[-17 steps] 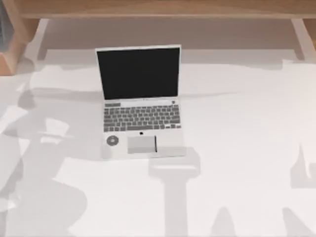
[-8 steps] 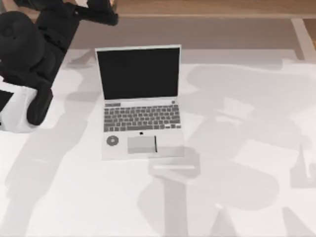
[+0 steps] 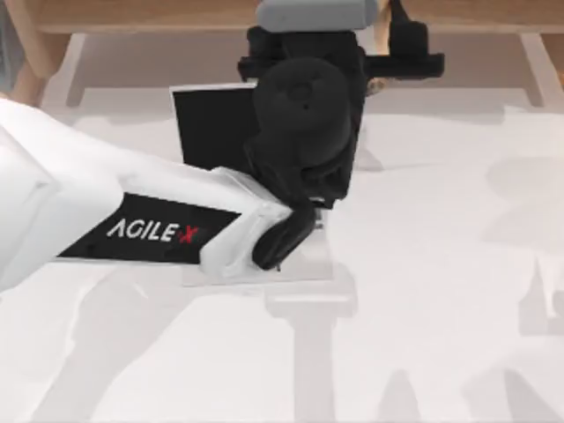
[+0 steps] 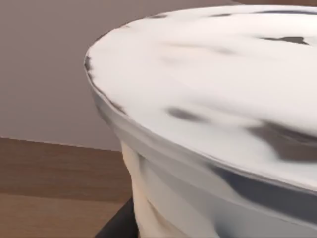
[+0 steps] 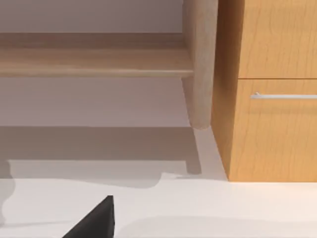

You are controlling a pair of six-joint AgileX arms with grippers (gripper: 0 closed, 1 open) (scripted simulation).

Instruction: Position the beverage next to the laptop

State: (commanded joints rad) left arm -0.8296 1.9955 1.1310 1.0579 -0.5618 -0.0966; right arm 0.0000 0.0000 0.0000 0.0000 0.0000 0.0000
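My left arm reaches across the table from the left and hangs over the laptop point(image 3: 207, 123), hiding its keys and trackpad; part of the black screen and the front edge still show. My left gripper point(image 3: 314, 28) is beyond the laptop's far edge, shut on the beverage point(image 3: 313, 12), which it mostly hides in the top view. In the left wrist view the beverage point(image 4: 208, 99) looms very close: white lid with dark marks, pale sides, raised off the table. A dark part of my right gripper point(image 5: 94, 220) shows in the right wrist view, parked.
The white table point(image 3: 423, 308) stretches right of and in front of the laptop. A wooden shelf point(image 3: 159, 13) runs along the back. The right wrist view faces a wooden cabinet point(image 5: 277, 124) with a drawer handle and a round wooden leg point(image 5: 200, 64).
A second ago no arm was over the table. The left arm then appeared at the far left corner and has swung right, now over the laptop with the beverage in its gripper.
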